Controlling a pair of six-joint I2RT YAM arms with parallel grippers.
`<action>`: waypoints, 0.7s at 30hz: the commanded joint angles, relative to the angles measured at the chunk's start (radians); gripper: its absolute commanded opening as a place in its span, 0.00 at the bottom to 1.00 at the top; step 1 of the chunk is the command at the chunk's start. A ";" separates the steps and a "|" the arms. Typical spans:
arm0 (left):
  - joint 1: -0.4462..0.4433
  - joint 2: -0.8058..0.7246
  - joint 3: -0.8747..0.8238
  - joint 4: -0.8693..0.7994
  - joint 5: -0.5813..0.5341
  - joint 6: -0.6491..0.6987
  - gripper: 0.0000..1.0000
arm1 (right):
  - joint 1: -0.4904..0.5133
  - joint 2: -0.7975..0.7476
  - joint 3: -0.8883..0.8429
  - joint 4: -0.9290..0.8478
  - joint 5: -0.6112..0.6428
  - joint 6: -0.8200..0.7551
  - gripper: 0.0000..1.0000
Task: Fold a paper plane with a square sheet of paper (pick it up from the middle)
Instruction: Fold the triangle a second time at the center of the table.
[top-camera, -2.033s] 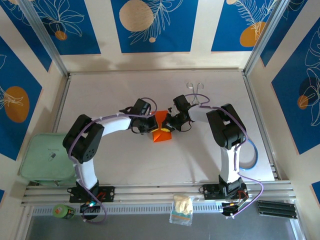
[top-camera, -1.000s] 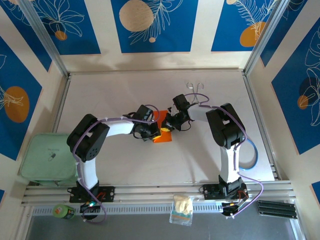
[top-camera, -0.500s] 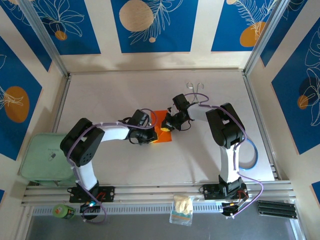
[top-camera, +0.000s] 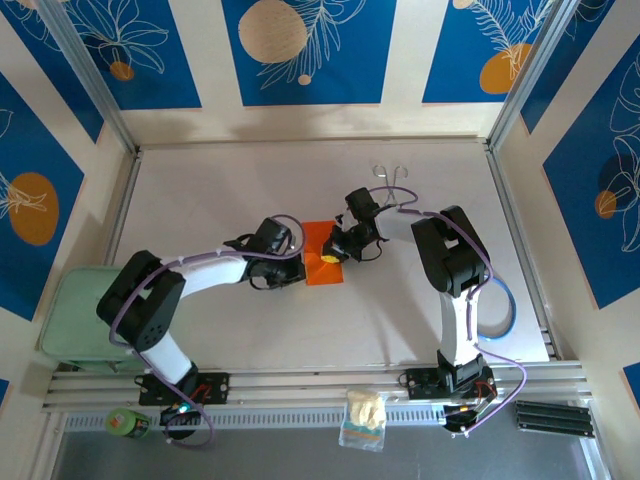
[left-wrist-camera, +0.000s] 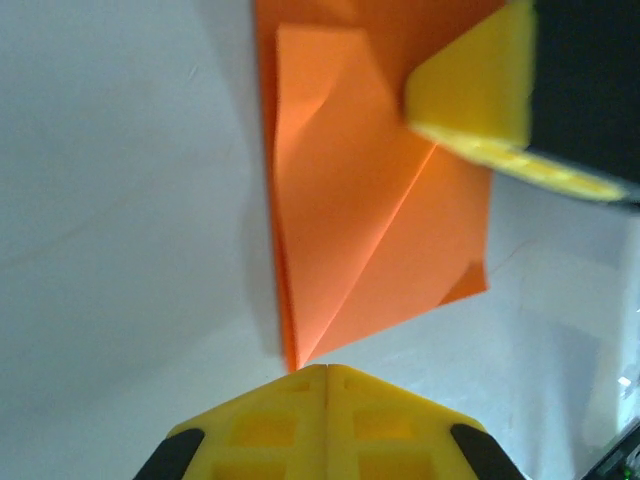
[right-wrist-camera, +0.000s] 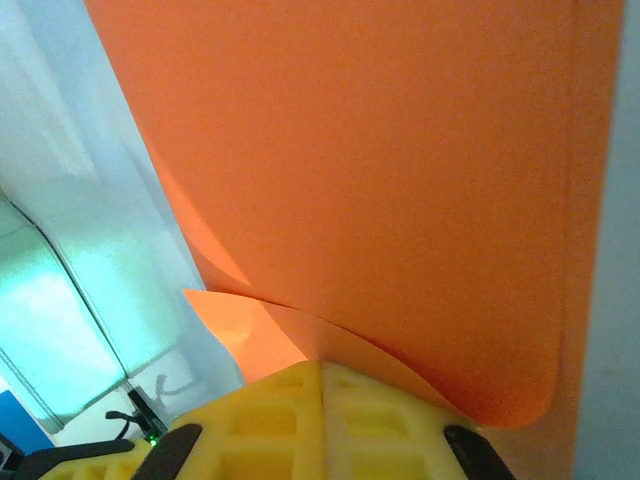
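Note:
The square sheet of paper (top-camera: 318, 250) is bright orange and lies folded on the white table (top-camera: 220, 190) between the two arms. In the left wrist view the sheet of paper (left-wrist-camera: 370, 210) shows diagonal creases and narrows to a point at the bottom. My left gripper (left-wrist-camera: 327, 368) is shut and holds nothing, its tip just off that point. My right gripper (top-camera: 333, 257) is shut, with its yellow fingers (left-wrist-camera: 478, 90) pressing down on the paper's right part. From the right wrist, the paper (right-wrist-camera: 380, 170) spreads past the right gripper (right-wrist-camera: 322, 366), with a lower flap curling beside it. A paper plane is not yet made.
Metal scissors (top-camera: 392, 178) lie at the back of the table. A pale green container (top-camera: 85, 315) sits off the left edge. A blue and white ring (top-camera: 503, 305) lies by the right arm, and a small bag (top-camera: 365, 418) lies on the front rail.
My left gripper has moved toward the front, to just off the paper's point. The raised fold now lies flat. The right gripper has stayed on the paper.

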 joint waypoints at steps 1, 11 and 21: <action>-0.002 0.047 0.032 0.112 -0.015 -0.062 0.07 | 0.028 0.065 -0.006 -0.039 0.087 0.073 0.04; 0.000 0.133 0.037 0.138 -0.052 -0.066 0.05 | 0.028 0.066 0.015 -0.007 0.076 0.117 0.04; 0.016 0.093 0.041 0.097 -0.077 -0.002 0.05 | 0.026 0.051 0.033 -0.015 0.073 0.076 0.05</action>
